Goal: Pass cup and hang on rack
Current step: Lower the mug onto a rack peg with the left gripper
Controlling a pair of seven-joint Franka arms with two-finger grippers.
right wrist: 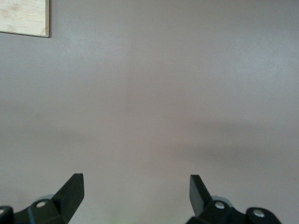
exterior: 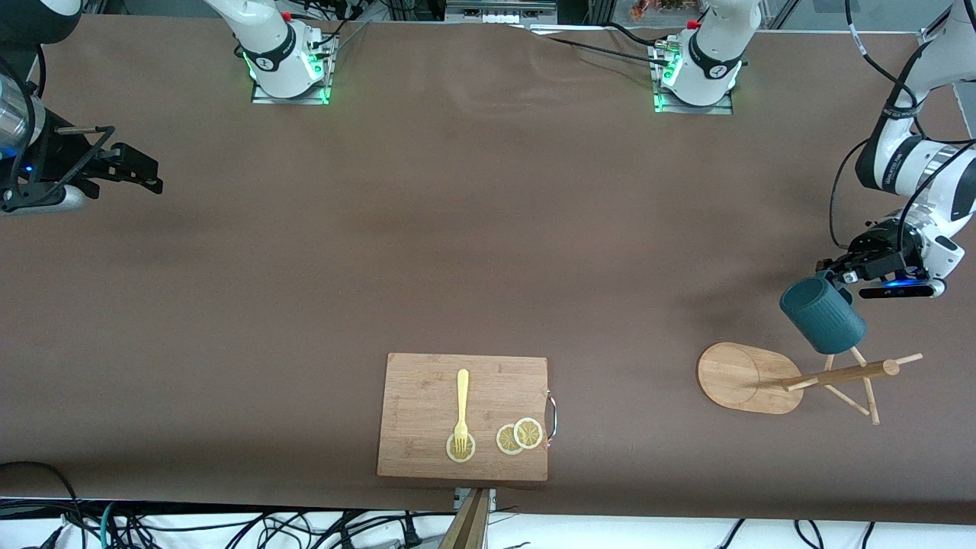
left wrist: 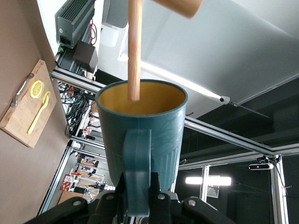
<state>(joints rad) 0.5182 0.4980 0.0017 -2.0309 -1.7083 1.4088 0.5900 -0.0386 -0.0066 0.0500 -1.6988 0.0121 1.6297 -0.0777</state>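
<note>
Two black fingers of the left gripper [left wrist: 138,196] are clamped on the side handle of the small dark teal ribbed cup [exterior: 823,314], which it holds in the air over the light bamboo mug rack [exterior: 751,377] at the left arm's end of the table. In the left wrist view one thin peg [left wrist: 134,51] of the rack crosses the cup's rim and reaches into its yellowish-tan inside, so the mouth of the cup, not the handle, is what meets the peg at this moment. The rack's oval base sits flat on the brown table [exterior: 457,252], with its central post and pegs leaning toward the left arm's end in the front view.

My reading is that the hanging step is under way but not finished. The risk lies in the slim pegs and the light base: a sideways push from the cup could tip or slide the rack, and letting go before the cup is truly seated on a peg would drop it onto the table.

Well apart, at the right arm's end, the right gripper [right wrist: 135,189] waits over bare table with its jaws spread wide and empty. A rectangular wooden cutting board [exterior: 427,381] carrying a yellow plastic fork [exterior: 462,408] and lemon slices [exterior: 520,436] lies nearer the front camera, clear of the work.
</note>
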